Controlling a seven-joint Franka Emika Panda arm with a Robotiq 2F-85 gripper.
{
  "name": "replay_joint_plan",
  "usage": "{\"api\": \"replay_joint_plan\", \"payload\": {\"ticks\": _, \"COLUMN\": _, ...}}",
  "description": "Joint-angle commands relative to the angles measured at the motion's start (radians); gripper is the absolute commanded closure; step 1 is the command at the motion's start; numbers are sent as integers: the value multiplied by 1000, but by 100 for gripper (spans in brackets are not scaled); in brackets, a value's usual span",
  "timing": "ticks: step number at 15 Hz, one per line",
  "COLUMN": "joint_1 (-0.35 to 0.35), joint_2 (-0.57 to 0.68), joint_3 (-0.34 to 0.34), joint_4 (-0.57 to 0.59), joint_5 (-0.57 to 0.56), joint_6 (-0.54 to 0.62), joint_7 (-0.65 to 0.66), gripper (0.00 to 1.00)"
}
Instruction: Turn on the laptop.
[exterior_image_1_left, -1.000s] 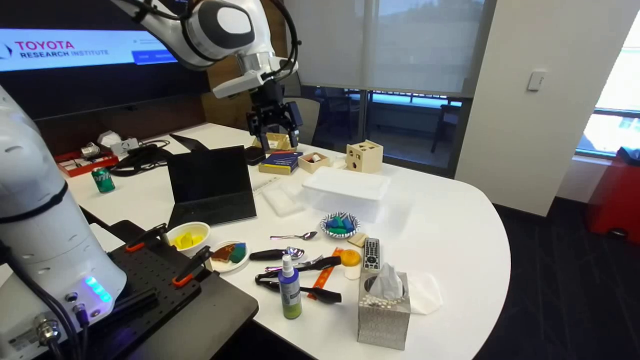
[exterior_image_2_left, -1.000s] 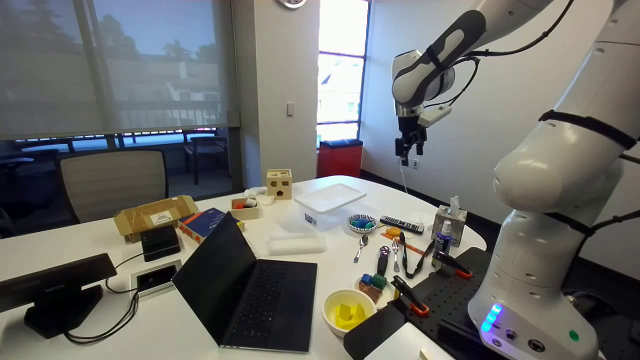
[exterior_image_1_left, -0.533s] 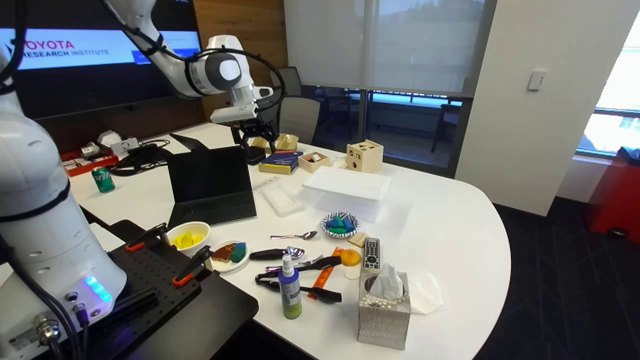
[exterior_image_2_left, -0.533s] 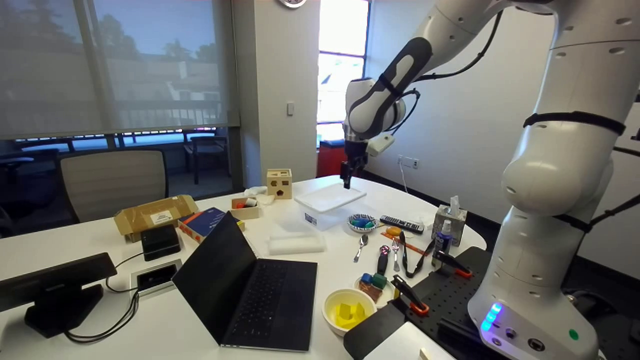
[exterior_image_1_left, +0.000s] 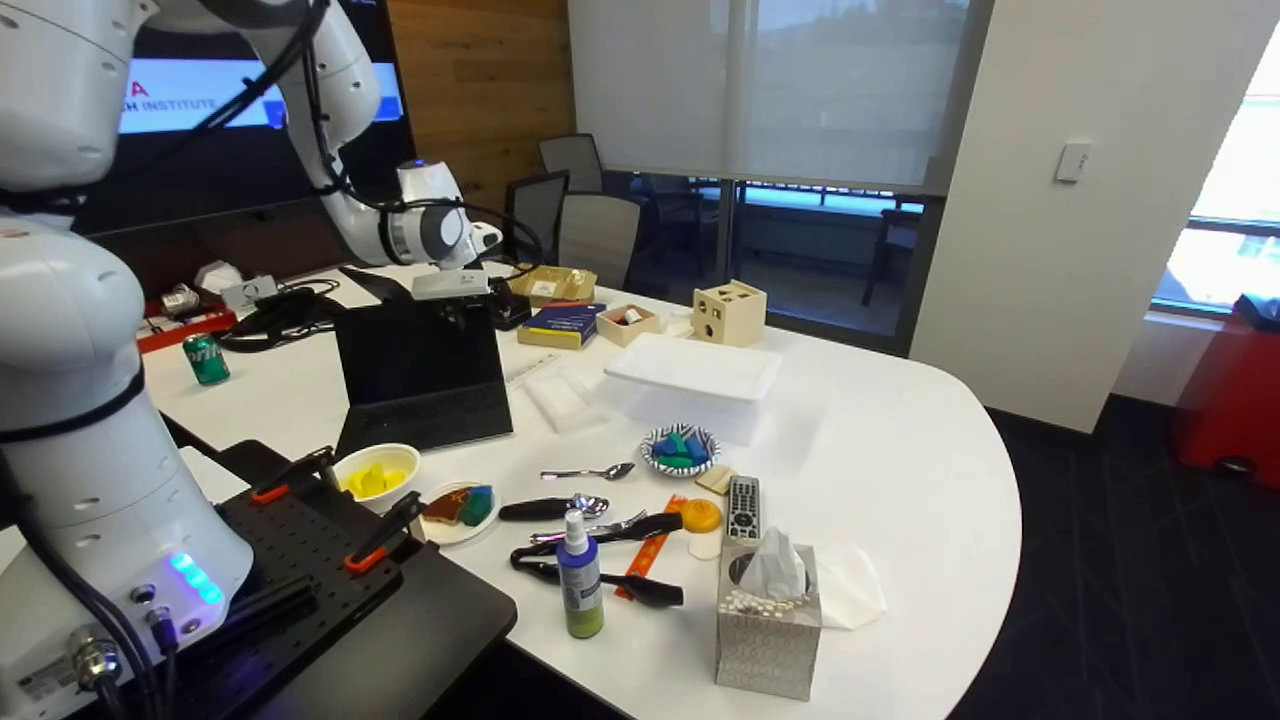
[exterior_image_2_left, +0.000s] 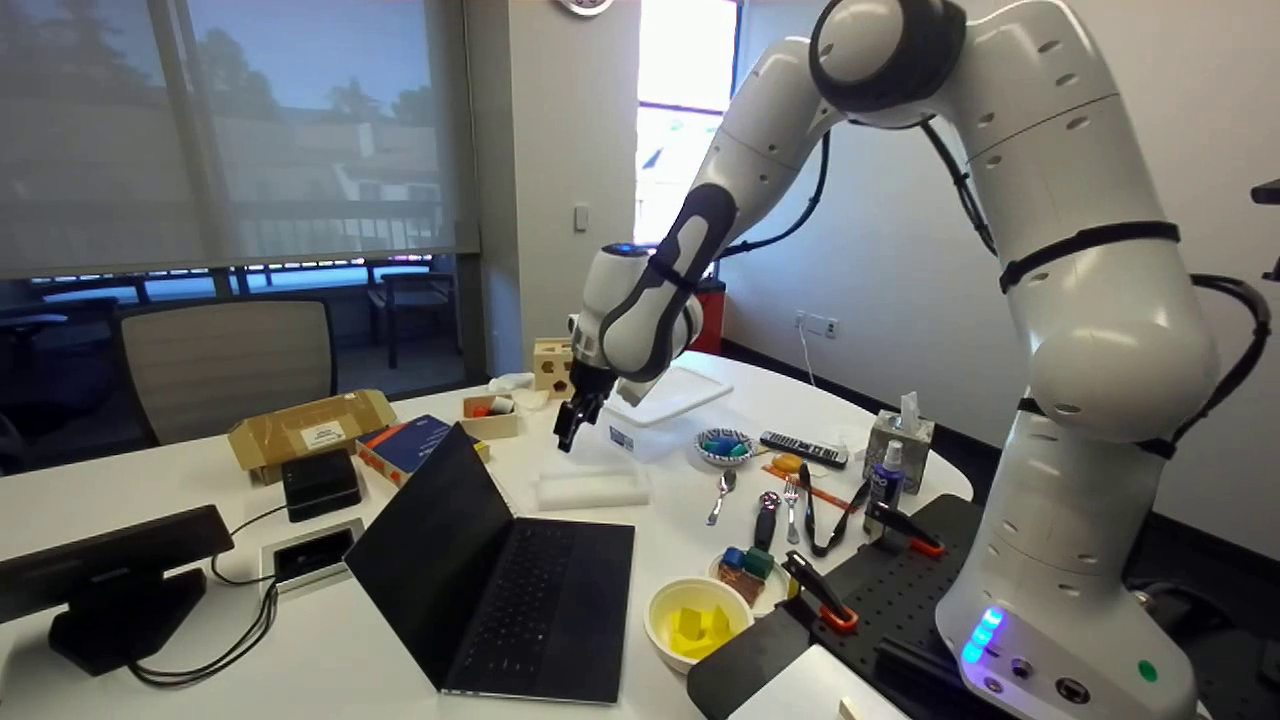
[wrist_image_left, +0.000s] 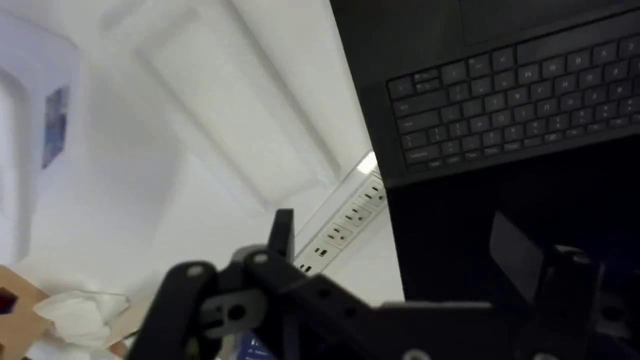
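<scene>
My gripper (wrist_image_left: 400, 244) is spread: in the wrist view its fingers (wrist_image_left: 284, 232) stand wide apart, one in front of the power strip (wrist_image_left: 342, 222), one in front of the dark screen of the laptop (exterior_image_2_left: 500, 590). That laptop sits open on the white table (exterior_image_1_left: 880, 460), lid tilted back, just beside a white bowl (exterior_image_2_left: 655, 632) of yellow pieces (exterior_image_2_left: 697, 632). In an exterior view looking onto the screen, my fingertips blend into the black lid and I cannot make them out.

Only the wrist view gives me the strip's three outlets and its USB ports clearly. The keyboard (wrist_image_left: 515, 100) shows separate keys there, their pale legends mostly too soft to read. A green soda can (exterior_image_1_left: 206, 359) and the wall monitor (exterior_image_1_left: 260, 170) appear only in an exterior view, as does a wall outlet (exterior_image_2_left: 830, 327).

On the monitor I read "INSTITUTE", an H before it and a red A above; my arm (exterior_image_1_left: 345, 90) crosses the bright band. The labels on the clear lidded bin (exterior_image_2_left: 650, 435), cardboard box (exterior_image_2_left: 290, 425) and spray bottle (exterior_image_1_left: 580, 585) are too small or blurred to read.
</scene>
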Motion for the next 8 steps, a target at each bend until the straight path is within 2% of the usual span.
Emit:
{"api": "replay_joint_plan", "payload": {"ticks": 1, "joint_1": 63, "joint_2": 189, "joint_3": -2, "joint_4": 188, "joint_5": 25, "joint_6": 29, "joint_7": 16, "gripper": 0}}
{"api": "replay_joint_plan", "payload": {"ticks": 2, "joint_1": 80, "joint_2": 225, "joint_3": -5, "joint_4": 223, "joint_5": 31, "joint_6": 27, "joint_7": 22, "gripper": 2}}
{"api": "replay_joint_plan", "payload": {"ticks": 3, "joint_1": 106, "joint_2": 254, "joint_3": -20, "joint_4": 252, "joint_5": 38, "joint_6": 19, "joint_7": 39, "gripper": 27}}
{"api": "replay_joint_plan", "payload": {"ticks": 4, "joint_1": 126, "joint_2": 277, "joint_3": -32, "joint_4": 273, "joint_5": 47, "joint_6": 17, "joint_7": 54, "gripper": 27}}
{"api": "replay_joint_plan", "payload": {"ticks": 8, "joint_1": 215, "joint_2": 345, "joint_3": -117, "joint_4": 327, "joint_5": 75, "joint_6": 7, "joint_7": 166, "gripper": 58}}
